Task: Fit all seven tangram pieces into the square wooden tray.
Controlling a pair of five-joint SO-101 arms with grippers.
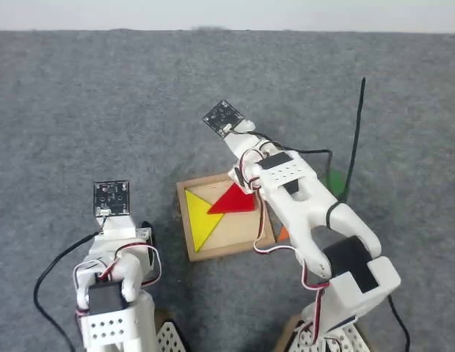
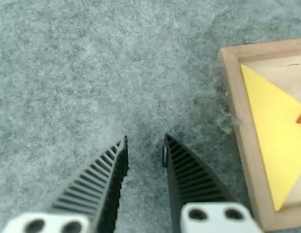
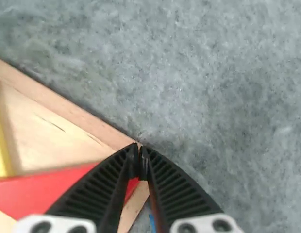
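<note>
Shows a tabletop [image 1: 103, 95] covered edge to edge in coarse grey felt, fuzzy and faintly mottled up close. Ends at the far side against a pale, plain strip [image 1: 227, 15], wall or floor impossible to tell. Lit softly and evenly, with faint, blurred shadows.

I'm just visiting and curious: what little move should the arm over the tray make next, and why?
Probably lift the right gripper clear of the tray: it is shut on nothing at the rim, the tray holds just the yellow triangle and red triangle, and an orange piece waits outside.
</note>
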